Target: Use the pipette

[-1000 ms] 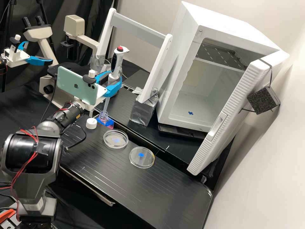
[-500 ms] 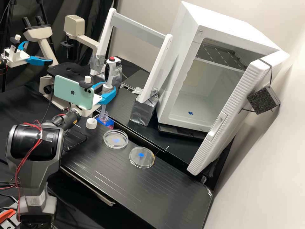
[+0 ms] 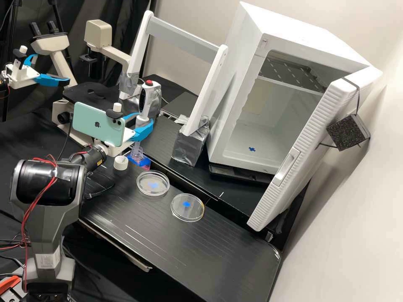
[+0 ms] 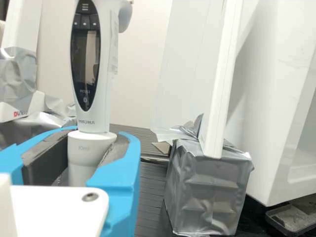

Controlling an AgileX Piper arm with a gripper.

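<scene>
The fingers (image 3: pixel 143 131) grip the pipette (image 3: pixel 147 102); its tip seems inside the bottle (image 3: pixel 137 154).

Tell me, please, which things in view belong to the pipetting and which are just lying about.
Part of the job:
- electronic pipette, clamped in the blue jaws
- open bottle beneath it
- probably the white screw cap and two petri dishes

Apparently just there:
- microscope
- white cabinet, door open
- black block strapped to its door
</scene>
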